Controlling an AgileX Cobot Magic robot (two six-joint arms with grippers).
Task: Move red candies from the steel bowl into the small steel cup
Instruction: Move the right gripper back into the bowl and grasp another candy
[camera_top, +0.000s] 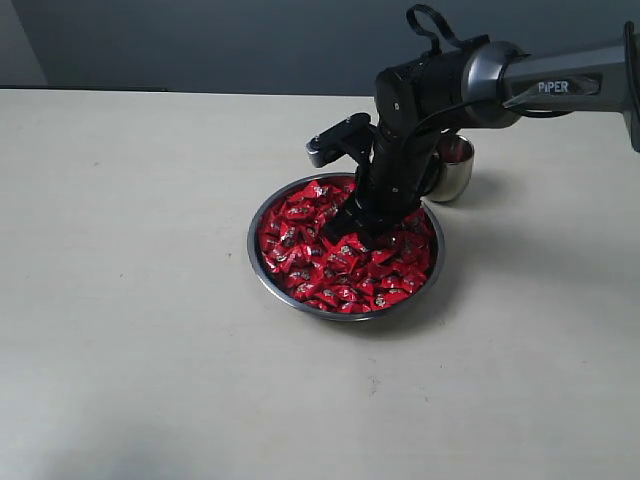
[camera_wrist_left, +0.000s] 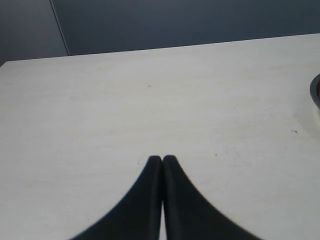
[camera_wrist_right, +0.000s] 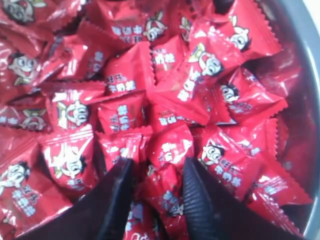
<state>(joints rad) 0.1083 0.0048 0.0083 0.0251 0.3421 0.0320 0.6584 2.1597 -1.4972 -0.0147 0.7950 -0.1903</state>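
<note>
The steel bowl (camera_top: 256, 262) sits mid-table, heaped with red candies (camera_top: 300, 250). My right gripper (camera_top: 356, 238) is down in the pile near the middle of the bowl. In the right wrist view its fingers (camera_wrist_right: 156, 165) stand fairly wide apart, still closing, with red candies between them; more candies crowd around, and the bowl's wall (camera_wrist_right: 300, 100) shows at one edge. The small steel cup (camera_top: 458, 168) stands just behind the bowl, partly hidden by the arm. My left gripper (camera_wrist_left: 162, 158) is shut and empty over bare table.
The pale tabletop (camera_top: 130, 300) spreads wide to the left and front of the bowl. A sliver of the bowl's rim (camera_wrist_left: 315, 92) shows at the edge of the left wrist view. A dark wall runs behind the table's far edge.
</note>
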